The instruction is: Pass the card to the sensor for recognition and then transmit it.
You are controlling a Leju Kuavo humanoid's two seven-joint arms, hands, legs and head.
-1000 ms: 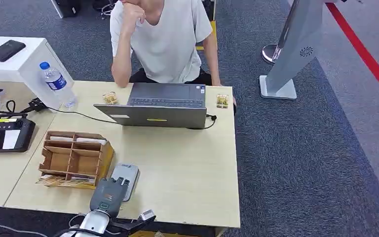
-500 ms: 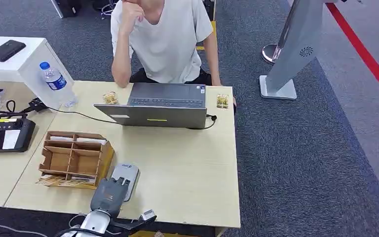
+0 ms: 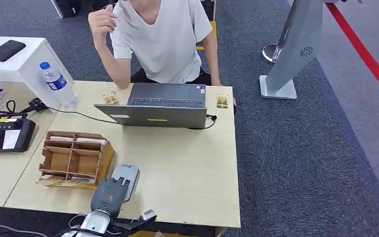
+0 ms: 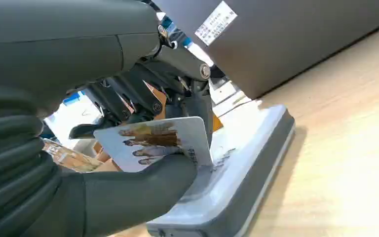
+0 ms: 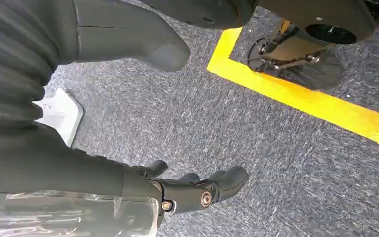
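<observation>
My left hand [image 3: 109, 195] hovers at the table's front edge, over the near end of the grey and white sensor [image 3: 127, 175]. In the left wrist view the thumb and fingers pinch a white card [image 4: 153, 143] printed with brown figures. The card is held tilted, its lower edge down at the sensor's [image 4: 246, 163] top face; whether it touches is unclear. My right hand [image 5: 192, 190] hangs over the grey carpet, fingers apart and holding nothing.
A cardboard organiser [image 3: 74, 158] with cards stands just left of the sensor. A grey laptop [image 3: 163, 106] sits at the far side, with a person [image 3: 160, 34] behind it. A water bottle [image 3: 55, 79] and a black controller [image 3: 6, 133] are at the left. A grey stand [image 3: 296, 49] rises on the right.
The person's raised hand has moved away from the face and out to the side. My left hand with the card has stayed over the sensor.
</observation>
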